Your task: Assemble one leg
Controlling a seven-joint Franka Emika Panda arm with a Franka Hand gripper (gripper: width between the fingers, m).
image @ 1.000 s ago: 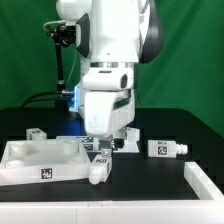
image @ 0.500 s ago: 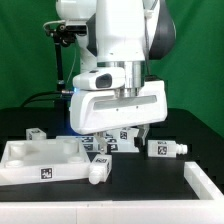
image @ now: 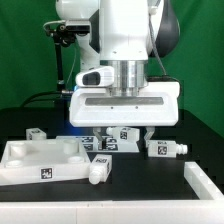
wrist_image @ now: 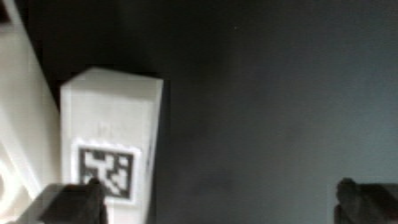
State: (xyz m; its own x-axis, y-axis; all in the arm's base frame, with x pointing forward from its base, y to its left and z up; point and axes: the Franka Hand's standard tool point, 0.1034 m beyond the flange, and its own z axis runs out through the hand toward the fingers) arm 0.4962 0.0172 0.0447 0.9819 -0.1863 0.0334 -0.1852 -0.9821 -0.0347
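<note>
A white leg [image: 98,169] with a square tag lies on the black table just to the right of the white tabletop [image: 30,160]. My gripper [image: 120,132] hangs above and behind it, turned broadside, open and empty. In the wrist view the same leg [wrist_image: 111,125] lies beside the tabletop's edge [wrist_image: 18,110]. One dark fingertip [wrist_image: 71,205] overlaps its tagged end and the other stands far off over bare table, so the gripper [wrist_image: 217,203] is open wide. Another leg [image: 167,149] lies at the exterior view's right and one [image: 36,133] at its left.
More tagged white parts [image: 108,141] lie under and behind the hand, partly hidden. A raised white bar [image: 205,184] runs along the front at the exterior view's right. Dark cables and a post stand behind the arm on the left.
The hand has turned from edge-on to broadside and shifted toward the exterior view's right. The parts have not moved.
</note>
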